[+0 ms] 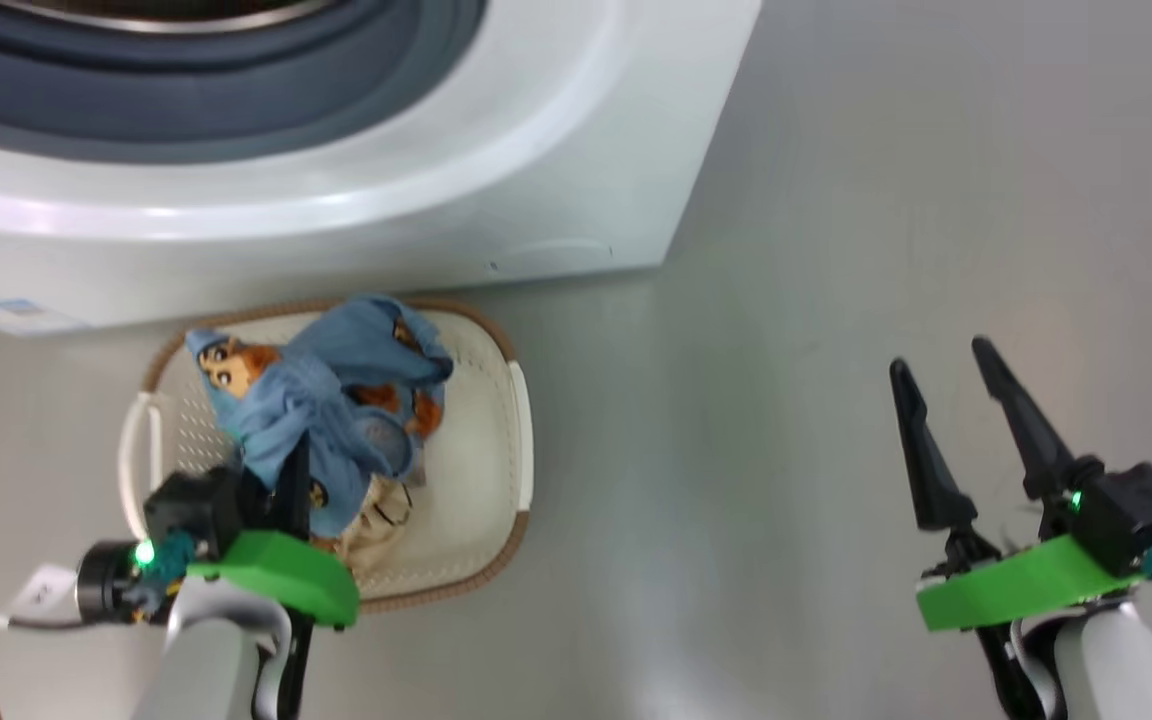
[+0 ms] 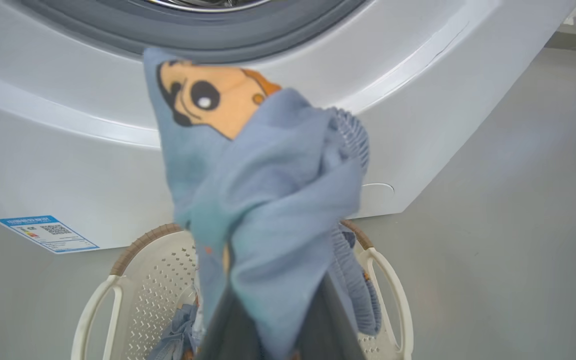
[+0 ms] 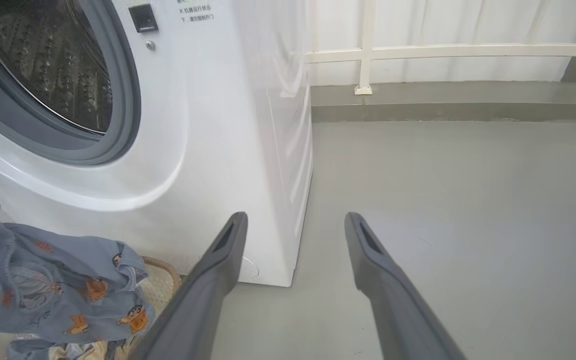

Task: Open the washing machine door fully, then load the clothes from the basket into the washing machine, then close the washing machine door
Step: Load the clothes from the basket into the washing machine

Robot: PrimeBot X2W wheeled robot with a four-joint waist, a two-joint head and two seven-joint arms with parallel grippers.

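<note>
2/3 loading | left end effector point(image 1: 293, 468) clenched on clothes point(image 1: 336, 395) over basket point(image 1: 522, 420) | right end effector point(image 1: 939, 357) released, empty | next: raise into washer point(image 1: 536, 200)

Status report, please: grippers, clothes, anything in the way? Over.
Left gripper shut on clothes, held up over basket, tail hanging in. Right gripper open, empty, over floor. Washer mouth open, no obstacle seen before it.

A: Support surface?
B: Grey floor point(image 1: 886, 180), smooth, glossy.
A: What sits on it?
B: White washing machine point(image 1: 556, 170), cream basket point(image 1: 471, 480) with brown rim just in front. Touching? Can't tell.
</note>
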